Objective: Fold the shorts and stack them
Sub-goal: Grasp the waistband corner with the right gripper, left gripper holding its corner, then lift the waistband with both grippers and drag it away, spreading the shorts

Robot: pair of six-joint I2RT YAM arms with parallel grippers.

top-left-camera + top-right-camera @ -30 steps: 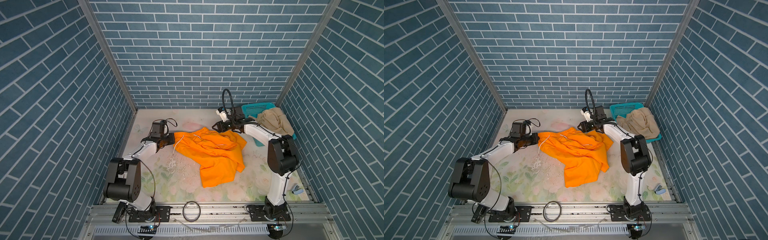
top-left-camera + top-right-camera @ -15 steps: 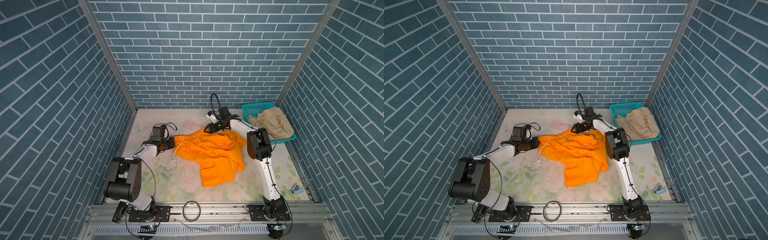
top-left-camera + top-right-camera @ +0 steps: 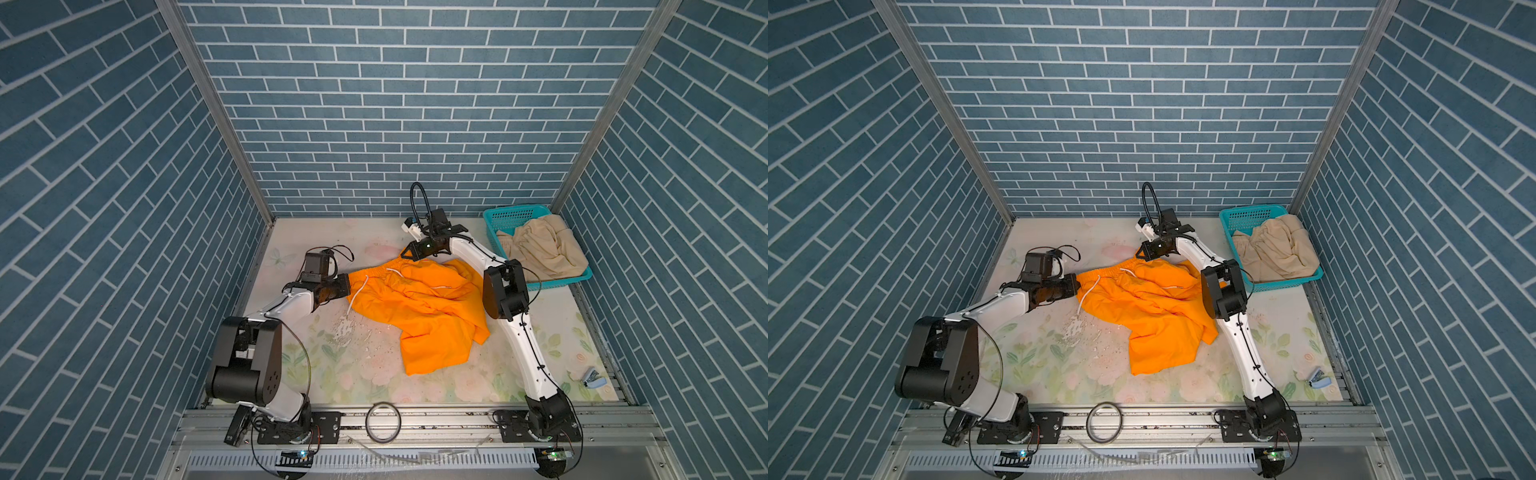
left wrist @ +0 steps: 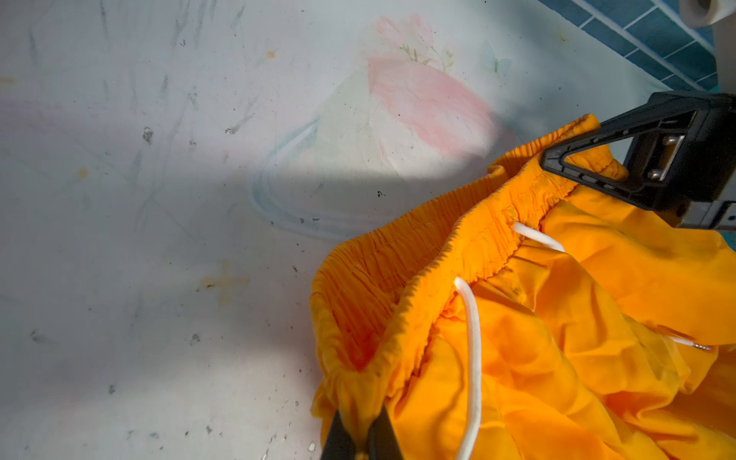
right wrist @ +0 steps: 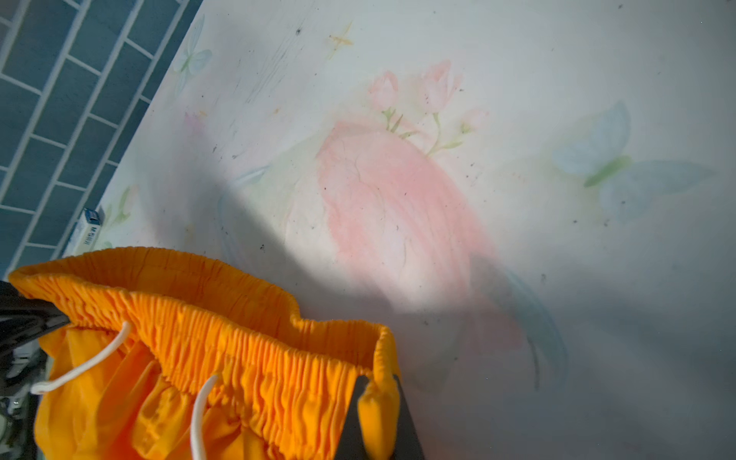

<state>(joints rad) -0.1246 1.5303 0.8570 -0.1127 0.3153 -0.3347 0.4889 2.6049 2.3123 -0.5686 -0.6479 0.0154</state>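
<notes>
On the floral bench point(image 3: 374, 374), left gripper point(image 3: 347, 286) and right gripper point(image 3: 405, 254) each clench one end of the waistband point(image 3: 374, 273) of the orange shorts point(image 3: 419, 320).

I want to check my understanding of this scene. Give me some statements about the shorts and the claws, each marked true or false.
1. The beige shorts lie in the teal basket. True.
2. The left claw is shut on the waistband of the orange shorts. True.
3. The right claw hangs open over the basket. False: it is shut on the same waistband's other end.
4. The orange shorts are neatly folded. False: they lie crumpled, unfolded.
</notes>
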